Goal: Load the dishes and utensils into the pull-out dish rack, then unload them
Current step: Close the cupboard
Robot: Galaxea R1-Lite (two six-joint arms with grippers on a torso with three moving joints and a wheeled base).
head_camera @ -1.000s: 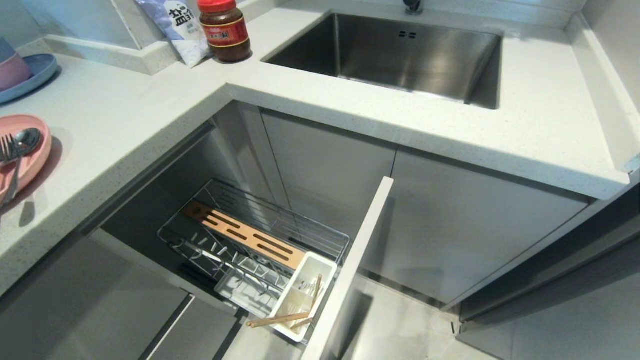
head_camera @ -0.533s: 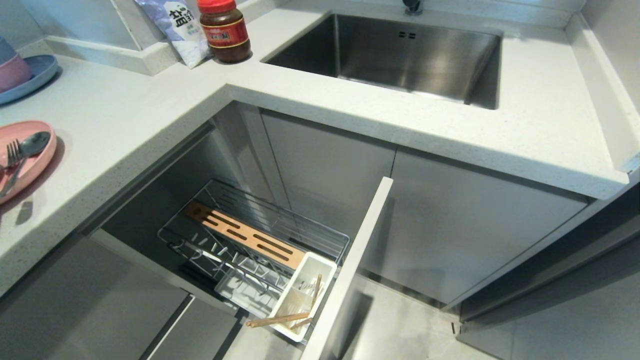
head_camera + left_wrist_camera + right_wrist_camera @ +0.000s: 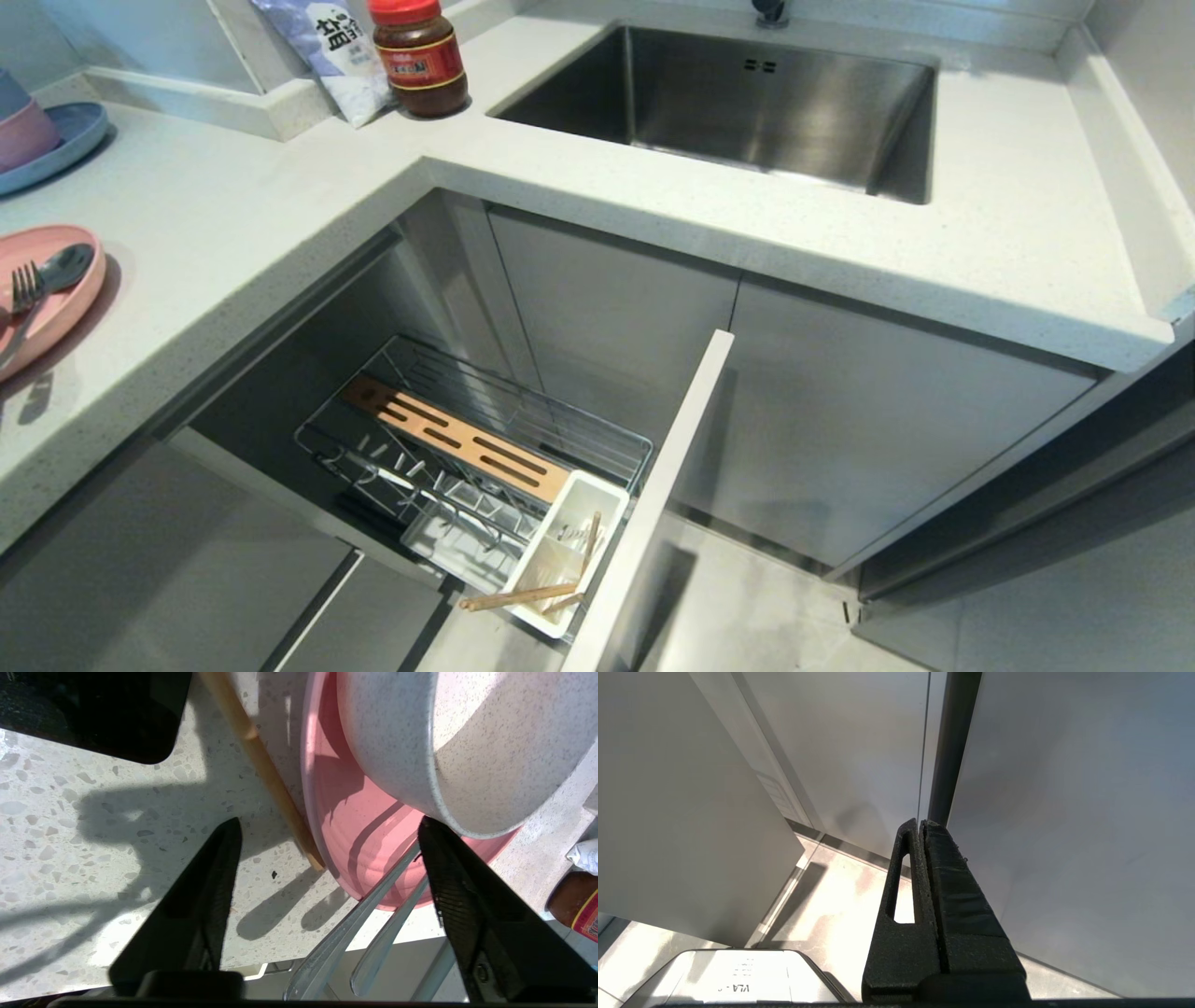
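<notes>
The pink plate (image 3: 56, 299) lies at the counter's left edge with the fork (image 3: 23, 287) and spoon (image 3: 63, 264) on it. In the left wrist view the cream bowl (image 3: 467, 742) rests on the pink plate (image 3: 355, 826). My left gripper (image 3: 329, 822) is open at the plate's rim, gripping nothing. The two metal handles (image 3: 336, 947) stick out between its fingers. A wooden chopstick (image 3: 261, 765) lies beside the plate. The pull-out dish rack (image 3: 485, 411) stands open below, with chopsticks (image 3: 519, 595) in its white tray (image 3: 560, 560). My right gripper (image 3: 916, 822) is shut, parked by the cabinet fronts.
The steel sink (image 3: 775, 103) is at the back. A red-lidded jar (image 3: 420, 56) and a bag (image 3: 327, 47) stand in the corner. A blue plate with stacked bowls (image 3: 56, 140) sits at the far left. The rack's front panel (image 3: 667, 485) juts out.
The pink plate with fork and spoon still lies flat on the counter. The rack and chopsticks have not moved.
</notes>
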